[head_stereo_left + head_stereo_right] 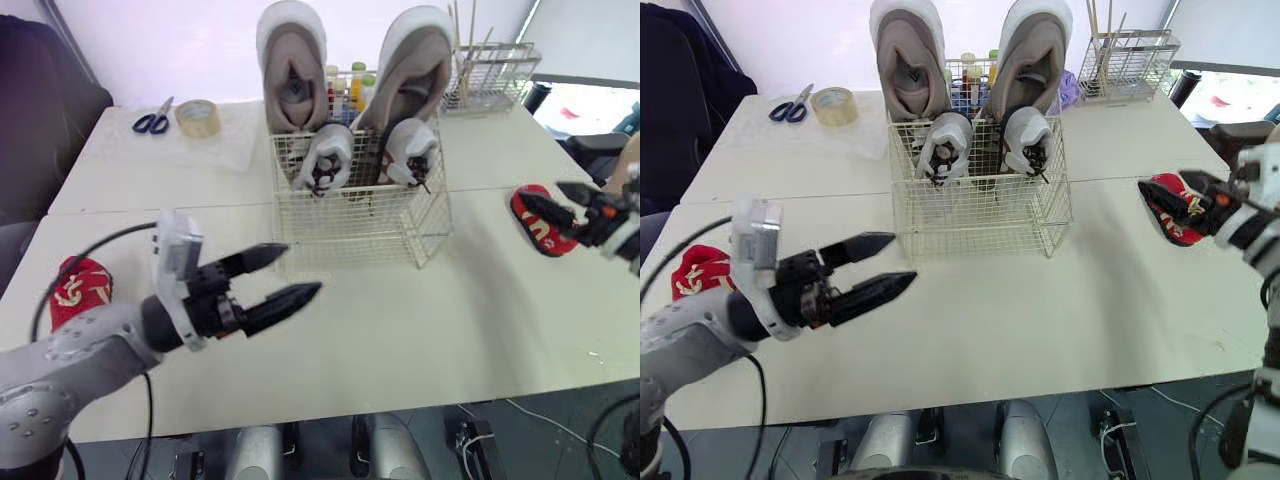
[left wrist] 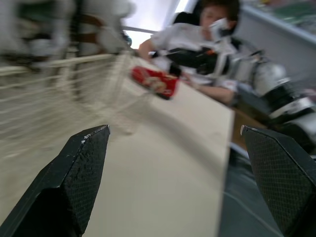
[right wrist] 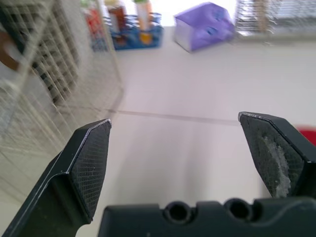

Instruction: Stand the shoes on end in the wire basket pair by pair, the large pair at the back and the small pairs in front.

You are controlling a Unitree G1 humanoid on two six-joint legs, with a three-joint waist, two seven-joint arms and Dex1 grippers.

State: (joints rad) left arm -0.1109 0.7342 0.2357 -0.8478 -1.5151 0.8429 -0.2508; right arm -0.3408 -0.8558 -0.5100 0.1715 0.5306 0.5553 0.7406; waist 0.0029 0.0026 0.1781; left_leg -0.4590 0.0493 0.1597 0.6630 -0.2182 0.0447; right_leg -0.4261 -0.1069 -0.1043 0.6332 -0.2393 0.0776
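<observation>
A white wire basket [image 1: 350, 225] stands mid-table. At its back a large taupe pair [image 1: 292, 70] [image 1: 415, 65] stands on end. In front of it stands a small white pair [image 1: 328, 158] [image 1: 410, 150]. One small red shoe [image 1: 78, 288] lies at the table's left edge, behind my left arm. Its mate [image 1: 540, 220] lies at the right edge. My left gripper [image 1: 303, 268] hovers open and empty in front of the basket's left corner. My right gripper [image 1: 1175, 190] is open right at the right red shoe, with nothing held between its fingers.
Scissors [image 1: 152, 120] and a tape roll [image 1: 198, 117] lie at the back left. Behind the basket stand bottles [image 1: 350, 85] and a purple box [image 3: 207, 24]; a wire rack with sticks [image 1: 490, 70] is back right. A person [image 2: 197, 44] sits past the table's right end.
</observation>
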